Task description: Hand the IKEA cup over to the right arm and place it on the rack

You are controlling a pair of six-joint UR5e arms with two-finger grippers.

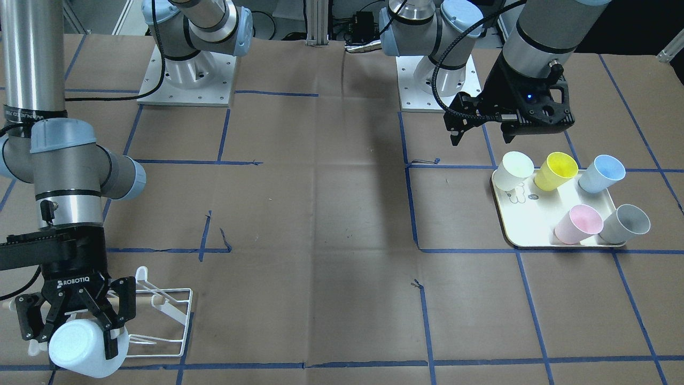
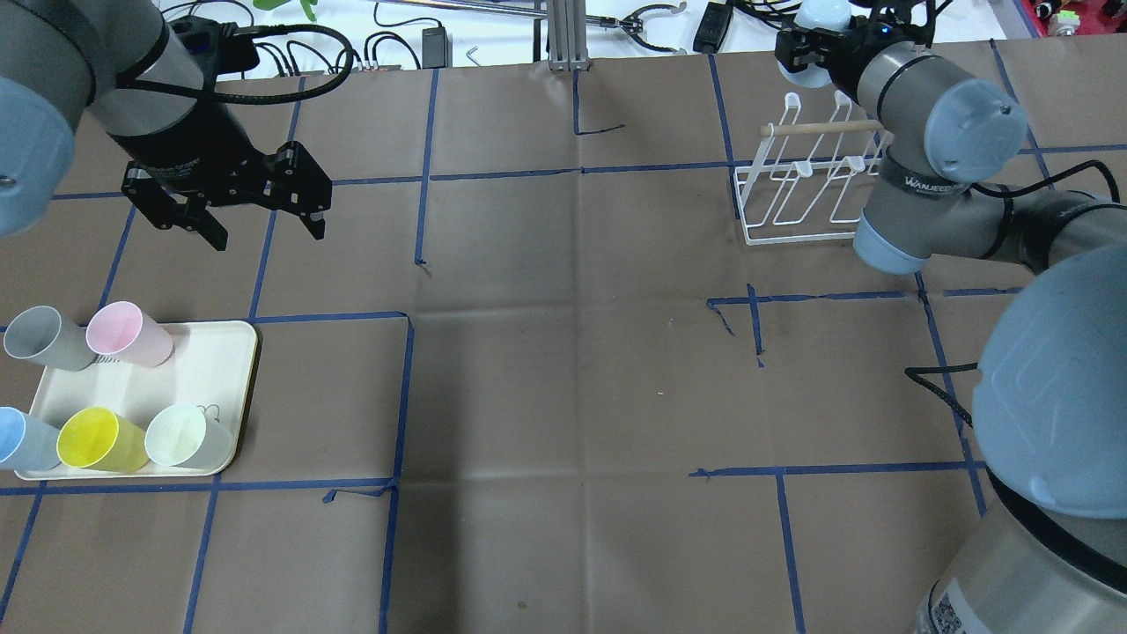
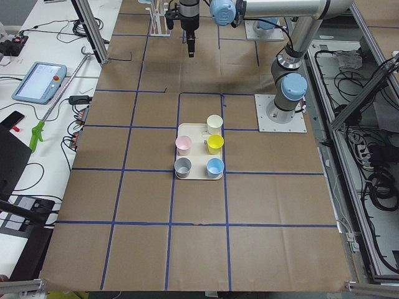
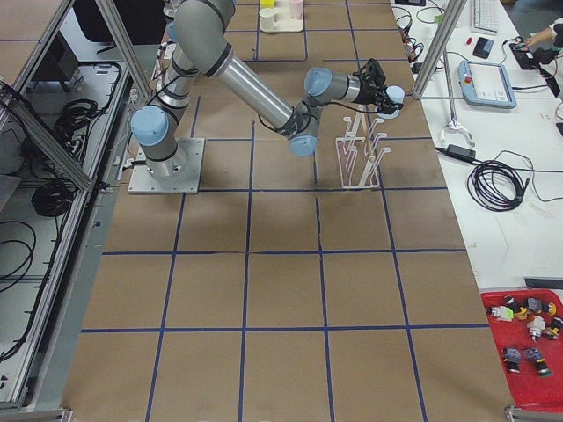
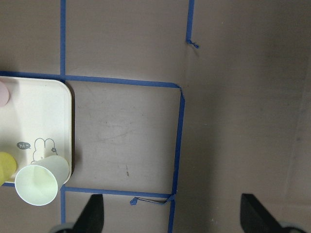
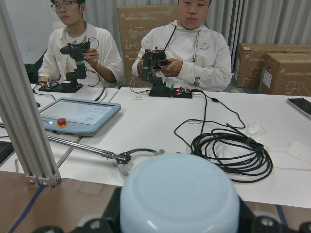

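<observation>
My right gripper is shut on a pale blue IKEA cup, held tilted just past the far end of the white wire rack. In the overhead view the gripper and cup are beyond the rack's end prongs. The cup's round base fills the lower right wrist view. I cannot tell whether the cup touches a prong. My left gripper is open and empty, hovering over bare table next to the tray; it also shows in the front view.
A cream tray with a rabbit print holds several cups: cream, yellow, blue, pink and grey. Blue tape lines grid the brown table. Two operators sit at a white bench beyond the table's far edge.
</observation>
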